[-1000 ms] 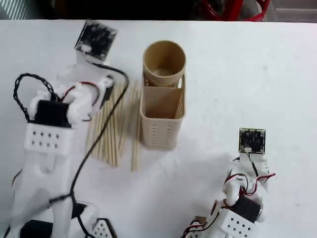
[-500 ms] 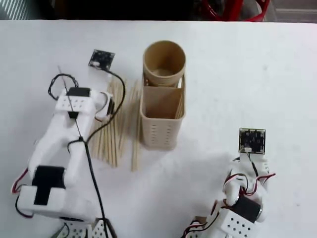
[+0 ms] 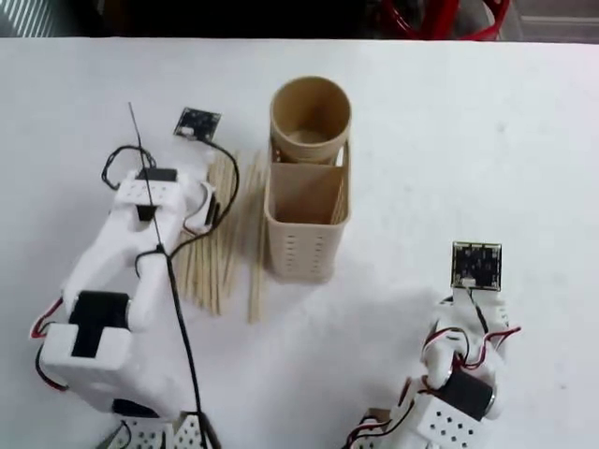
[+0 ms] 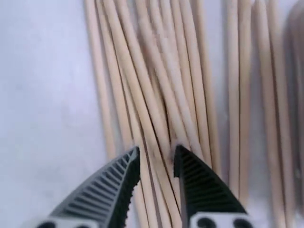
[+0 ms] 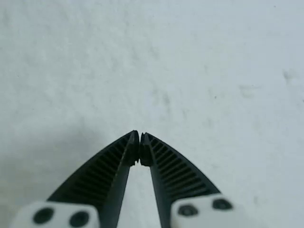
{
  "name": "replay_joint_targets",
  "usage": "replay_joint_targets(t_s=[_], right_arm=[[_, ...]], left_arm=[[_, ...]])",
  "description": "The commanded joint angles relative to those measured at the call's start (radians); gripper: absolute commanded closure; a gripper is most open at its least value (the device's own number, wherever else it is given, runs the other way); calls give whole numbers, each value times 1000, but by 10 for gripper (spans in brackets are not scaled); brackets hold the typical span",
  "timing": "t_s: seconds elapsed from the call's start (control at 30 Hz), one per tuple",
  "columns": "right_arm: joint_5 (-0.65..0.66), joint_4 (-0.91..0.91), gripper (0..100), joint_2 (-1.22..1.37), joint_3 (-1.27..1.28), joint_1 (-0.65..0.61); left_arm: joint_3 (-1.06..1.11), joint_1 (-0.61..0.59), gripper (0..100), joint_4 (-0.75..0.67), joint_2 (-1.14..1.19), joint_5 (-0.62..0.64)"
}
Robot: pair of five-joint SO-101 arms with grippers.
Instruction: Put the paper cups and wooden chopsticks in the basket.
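Several wooden chopsticks (image 3: 220, 267) lie side by side on the white table, just left of the tan basket (image 3: 304, 248). A tan paper cup (image 3: 310, 117) stands upright at the basket's far end, apparently inside it. My left arm (image 3: 145, 201) leans over the chopsticks. My left gripper (image 4: 156, 152) is open low over the pile, with a few chopsticks (image 4: 156, 95) running between its fingertips. Above bare table near the front right, my right gripper (image 5: 139, 137) is shut with nothing in it, on its arm (image 3: 463, 374).
The basket's near compartment (image 3: 304, 196) holds a few chopsticks. White table (image 3: 468, 140) stretches free to the right of the basket and behind it. A black cable (image 3: 178, 318) trails along the left arm.
My left arm has swung its wrist toward the near side and come down over the chopsticks. The right arm, the basket and the cup have not moved.
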Motion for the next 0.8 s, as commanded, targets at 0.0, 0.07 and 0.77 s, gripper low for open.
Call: replay_joint_targets(t_s=[0.0, 0.07, 0.77], right_arm=[[2, 4, 981, -2, 9, 8], [2, 4, 981, -2, 9, 8], [2, 4, 981, -2, 9, 8]], left_arm=[[-51, 10, 846, -15, -2, 5], [-51, 10, 846, -17, 1, 5], [-38, 50, 847, 12, 5, 5]])
